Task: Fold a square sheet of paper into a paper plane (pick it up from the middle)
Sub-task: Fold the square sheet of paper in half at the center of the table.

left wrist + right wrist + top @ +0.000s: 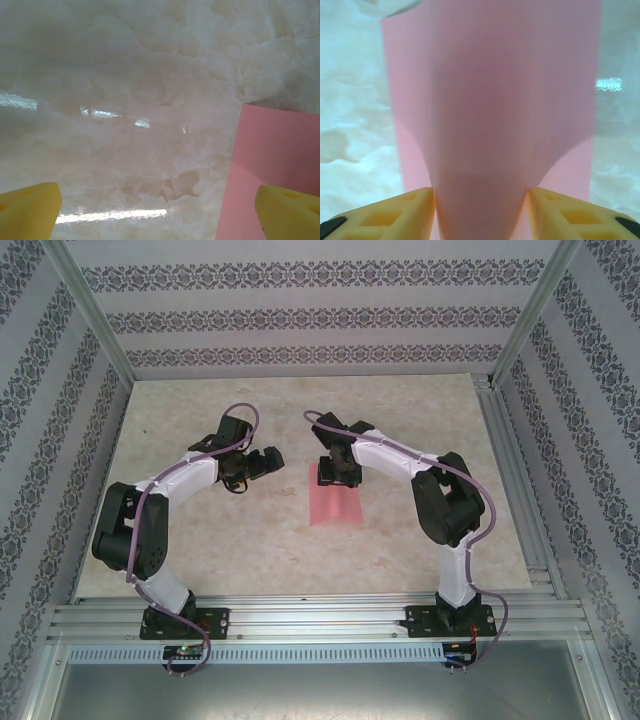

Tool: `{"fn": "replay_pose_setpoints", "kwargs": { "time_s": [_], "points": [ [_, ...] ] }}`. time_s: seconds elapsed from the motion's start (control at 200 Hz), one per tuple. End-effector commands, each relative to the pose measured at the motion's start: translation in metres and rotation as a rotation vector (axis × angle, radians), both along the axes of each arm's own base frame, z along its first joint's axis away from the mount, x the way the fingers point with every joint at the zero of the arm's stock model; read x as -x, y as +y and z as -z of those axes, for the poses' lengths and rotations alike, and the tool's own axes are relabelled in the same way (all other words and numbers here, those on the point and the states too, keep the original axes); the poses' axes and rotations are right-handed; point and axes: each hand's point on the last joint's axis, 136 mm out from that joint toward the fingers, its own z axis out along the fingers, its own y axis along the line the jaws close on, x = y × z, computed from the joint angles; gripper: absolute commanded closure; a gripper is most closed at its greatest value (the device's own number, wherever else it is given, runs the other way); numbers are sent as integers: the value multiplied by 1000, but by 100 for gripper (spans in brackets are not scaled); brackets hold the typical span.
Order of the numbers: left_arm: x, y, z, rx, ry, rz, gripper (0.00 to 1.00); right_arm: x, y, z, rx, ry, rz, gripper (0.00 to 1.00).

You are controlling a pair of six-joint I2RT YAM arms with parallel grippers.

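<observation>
The right pincer (pixel 481 212) has the square sheet of paper (pixel 490 100) nipped between its two yellow fingertips (pixel 402 215). The pink sheet bows up into a rounded ridge running straight away from the pincer, and each flank of the ridge touches one fingertip. The sheet's outer margins lie flat on the pale marbled desk (pixel 350 125) to either side. Seen from above, this pincer sits at the middle of the sheet's far edge, and the rest of the sheet stretches back toward the arm bases. The left pincer (pixel 157 205) is spread wide and holds nothing (its yellow tips sit at the two lower corners of its own view) over bare desk. The sheet lies just to its right, and one edge passes beneath the right-hand tip; I cannot tell whether they touch.
</observation>
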Motion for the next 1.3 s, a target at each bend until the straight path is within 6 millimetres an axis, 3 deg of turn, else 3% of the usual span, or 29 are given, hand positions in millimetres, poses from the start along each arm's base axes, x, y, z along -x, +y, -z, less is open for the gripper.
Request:
{"fn": "replay_pose_setpoints", "kwargs": {
  "time_s": [0.0,0.14,0.26,0.41,0.624,0.944,1.294],
  "points": [
    [-5,-4,-21,1,-40,14,0,-4,16,-27,-169,-27,-7,49],
    [-6,-5,-28,11,-51,12,0,-5,32,-53,-356,-44,-13,49],
    [-8,-9,-36,39,-66,12,0,-11,32,-64,-496,-54,28,49],
    [-10,-19,-43,92,-81,19,0,-10,14,-44,-552,-33,57,48],
    [-10,-53,-43,144,-79,85,0,-5,-21,-9,-576,14,107,45],
    [-10,-97,-35,133,-56,165,0,1,-71,5,-488,4,152,35],
    [-10,-135,-29,149,-42,242,7,4,-103,18,-316,5,192,36]
  ]
}}
